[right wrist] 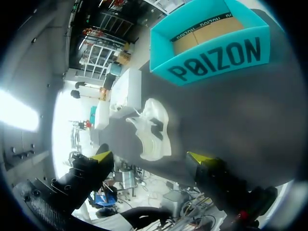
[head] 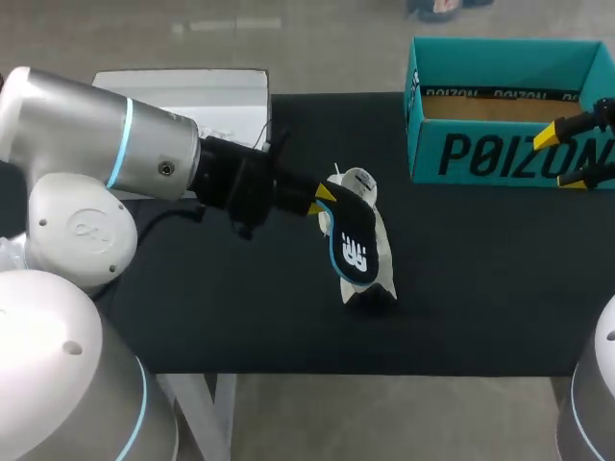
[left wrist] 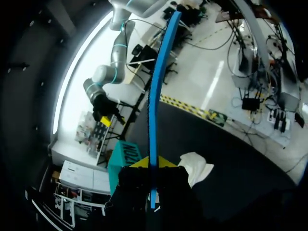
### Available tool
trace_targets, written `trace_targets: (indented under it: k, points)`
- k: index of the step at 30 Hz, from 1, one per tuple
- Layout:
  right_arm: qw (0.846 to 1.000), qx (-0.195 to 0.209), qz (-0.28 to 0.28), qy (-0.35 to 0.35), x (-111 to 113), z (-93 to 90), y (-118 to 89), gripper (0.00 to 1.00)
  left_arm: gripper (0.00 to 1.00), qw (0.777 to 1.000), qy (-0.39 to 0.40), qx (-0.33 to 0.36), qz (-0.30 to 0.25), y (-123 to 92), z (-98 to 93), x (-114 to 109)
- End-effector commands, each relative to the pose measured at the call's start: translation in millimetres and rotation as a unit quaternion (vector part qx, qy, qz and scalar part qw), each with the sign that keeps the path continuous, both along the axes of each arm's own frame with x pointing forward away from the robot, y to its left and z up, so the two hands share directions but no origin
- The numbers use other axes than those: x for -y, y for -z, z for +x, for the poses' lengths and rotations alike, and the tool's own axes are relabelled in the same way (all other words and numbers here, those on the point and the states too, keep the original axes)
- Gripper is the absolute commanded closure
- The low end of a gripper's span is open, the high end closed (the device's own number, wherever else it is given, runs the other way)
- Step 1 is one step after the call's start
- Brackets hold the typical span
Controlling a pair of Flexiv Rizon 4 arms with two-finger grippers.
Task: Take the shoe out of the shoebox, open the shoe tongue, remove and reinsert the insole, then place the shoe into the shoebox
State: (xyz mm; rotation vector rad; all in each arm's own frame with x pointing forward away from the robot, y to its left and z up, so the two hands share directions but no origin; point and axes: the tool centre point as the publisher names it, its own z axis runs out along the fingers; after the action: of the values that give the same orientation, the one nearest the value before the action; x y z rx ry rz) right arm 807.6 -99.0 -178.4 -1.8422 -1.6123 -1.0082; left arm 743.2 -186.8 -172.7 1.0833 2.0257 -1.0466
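Black table (head: pixel 480 288): insole (head: pixel 354 252) in left end effector (head: pixel 324 199).

The insole (head: pixel 352 245), black on top with a blue rim and a white logo, is pinched at one end between the fingers of the left gripper (head: pixel 322 200). It reaches out ahead of the tips, raised above the shoe. The white shoe (head: pixel 377 252) lies on the table just under and ahead of that gripper. The teal shoebox (head: pixel 480 154) stands upright and open-topped, its brown cardboard floor showing, close beside the right gripper (head: pixel 557 158) and well apart from the left one.
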Motion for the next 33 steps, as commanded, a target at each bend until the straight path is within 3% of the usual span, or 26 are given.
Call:
trace_targets:
  k: [1, 12, 18, 26, 33]
  points:
    - [1.0, 0.0, -0.002, 0.001, 0, -1.7, 0, 0.0, 1.0, 0.999, -0.023, -0.008, 0.025, 11, 14.6, 27]
    - [1.0, 0.0, -0.002, 0.001, 0, -1.7, 0, 0.0, 1.0, 0.997, -0.025, -0.039, 0.067, 63, 26.8, 51]
    - [1.0, 0.0, -0.002, 0.001, 0, -1.7, 0, 0.0, 1.0, 0.997, 0.029, -0.028, 0.067, 90, 29.4, 58]
    - [1.0, 0.0, -0.002, 0.001, 0, -1.7, 0, 0.0, 1.0, 0.993, 0.07, -0.092, 0.038, 94, 29.1, 62]
    - [1.0, 0.0, -0.002, 0.001, 0, -1.7, 0, 0.0, 1.0, 0.993, 0.07, -0.092, 0.038, 94, 29.1, 62]
